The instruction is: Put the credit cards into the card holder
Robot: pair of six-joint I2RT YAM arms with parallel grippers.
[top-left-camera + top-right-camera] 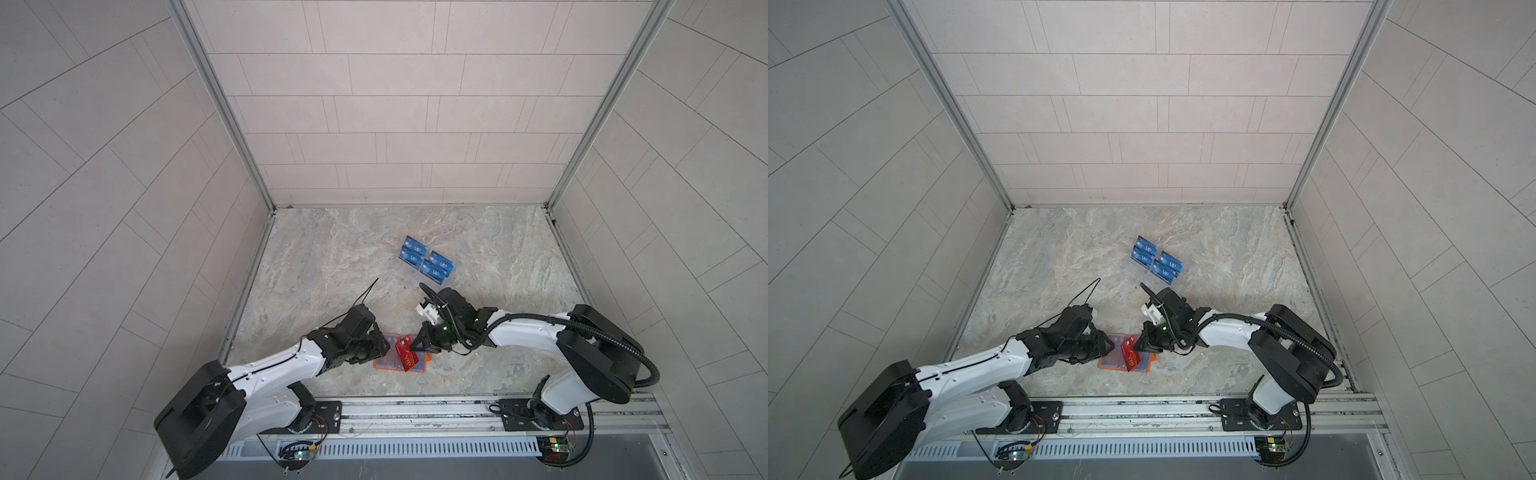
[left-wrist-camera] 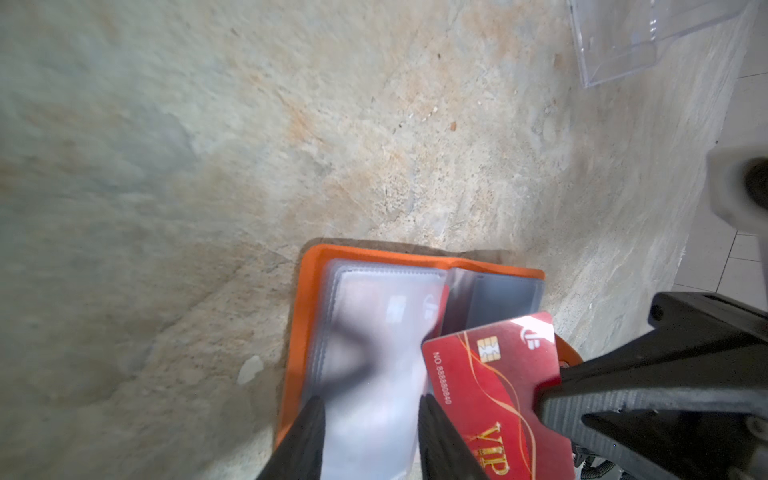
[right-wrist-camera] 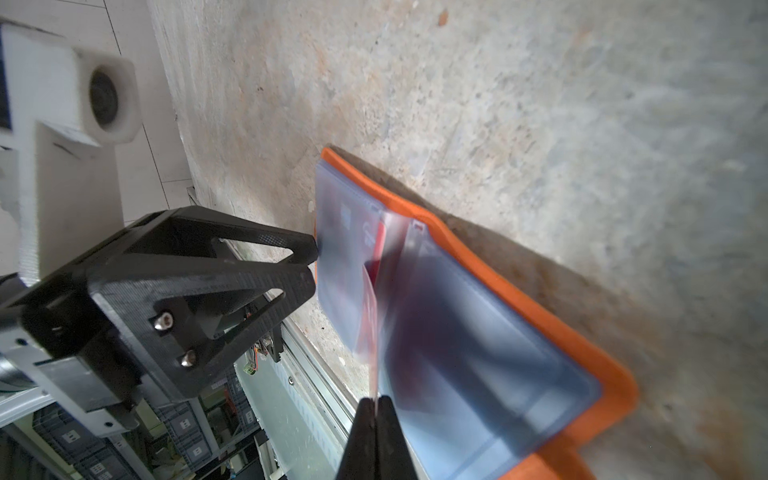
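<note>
Left wrist view shows the orange card holder (image 2: pixel 309 299) lying open on the bench (image 2: pixel 187 166), near the robot's side. The left end effector (image 2: pixel 370 403) has its jaws apart over the clear sleeves. The right end effector (image 3: pixel 376 401) is clamped on a red card (image 2: pixel 490 374), tilted over the holder's middle. Farther back, blue cards (image 1: pixel 426 259) sit in a clear stand (image 2: pixel 615 50).

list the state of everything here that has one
card holder: open, lying flat
red card: pinched by one edge, tilted over the holder, not yet tucked in
another red card: already inside the clear sleeves
blue cards: standing in the clear stand
left end effector: open, fingers either side of the sleeves
right end effector: shut on the red card
</note>
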